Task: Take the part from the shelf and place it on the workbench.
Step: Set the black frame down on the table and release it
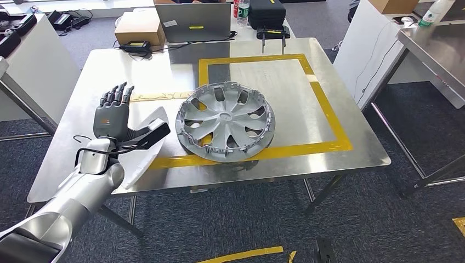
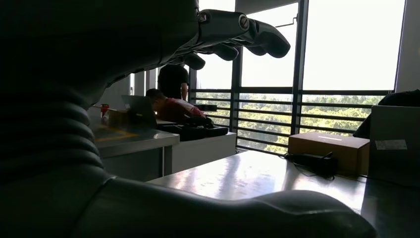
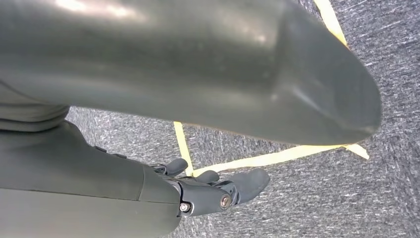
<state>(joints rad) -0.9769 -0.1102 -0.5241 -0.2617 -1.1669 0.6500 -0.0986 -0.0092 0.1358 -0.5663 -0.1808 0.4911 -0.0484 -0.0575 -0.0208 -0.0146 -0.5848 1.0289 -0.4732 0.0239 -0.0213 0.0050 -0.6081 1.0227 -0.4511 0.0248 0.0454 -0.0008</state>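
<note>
- Hubcap (image 1: 225, 121) flat on the steel workbench (image 1: 104, 71), apparently face-down with the ribbed back up, straddling the front strip of the yellow tape square (image 1: 329, 118); most of it inside the marked zone, near edge lapping over the tape toward the robot.
- Left hand (image 1: 114, 112) just beside the hubcap's left rim, not touching; fingers (image 1: 116, 94) straight and apart, thumb (image 1: 149, 135) stretched toward the rim, nothing held. Likely just let go: open pose and small gap fit a release, not a grasp.
- Same left hand (image 2: 233, 37) in its wrist view: fingers arched above the tabletop with clear space under them, empty.
- Right hand (image 3: 213, 191) hanging low over grey carpet with floor tape; fingers loosely curled, nothing in them. Probably parked, since the placement needs one arm alone.
- Hubcap again: silver-grey plastic, round, curved spokes with long openings between, small centre boss, ring of clips around the rim. Light and stiff by the look; lying steady, no tilt visible.
- Beyond: cardboard box (image 1: 140, 27), laptop (image 1: 198, 22) and black case (image 1: 266, 12) along the far edge, well apart from the part.
- Placement seemingly done; remaining step a clean withdrawal without nudging the rim.
</note>
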